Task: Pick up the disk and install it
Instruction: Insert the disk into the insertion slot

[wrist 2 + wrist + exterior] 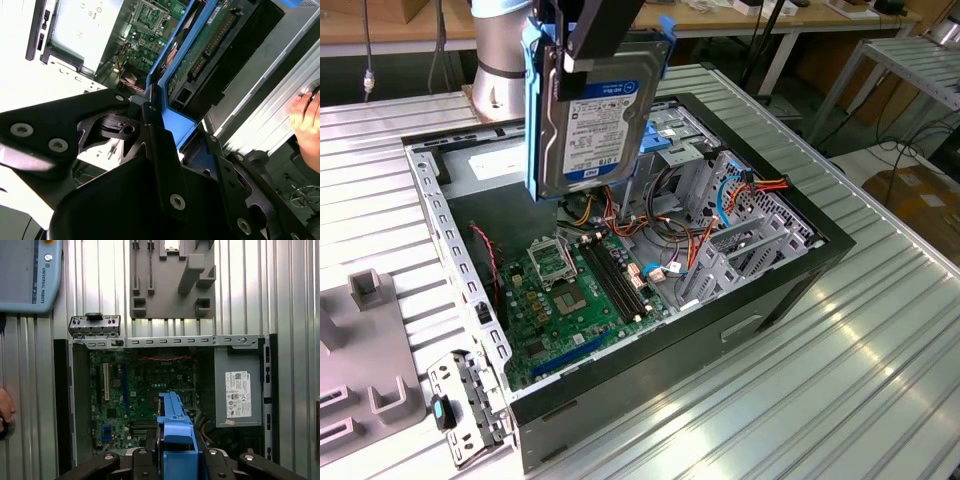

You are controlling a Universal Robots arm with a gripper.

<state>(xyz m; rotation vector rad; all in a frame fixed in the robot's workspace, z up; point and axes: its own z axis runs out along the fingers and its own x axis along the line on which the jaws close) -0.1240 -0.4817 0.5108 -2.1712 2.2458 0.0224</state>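
Gripper point(603, 48) jaws clamp flat silver disk point(598, 125) w/ blue plastic edge, over PC case point(650, 400).

Disk point(590, 110) hangs in open air over the open case point(452, 250). In the exterior view, 6 o'clock of it: bare motherboard point(570, 290), open room. 3 o'clock: drive cage point(740, 215), tangled cables point(610, 212) crowding beneath. 9 o'clock: power supply point(485, 165). A person's hand point(304, 116) at the tabletop point(840, 370) edge, outside the case.
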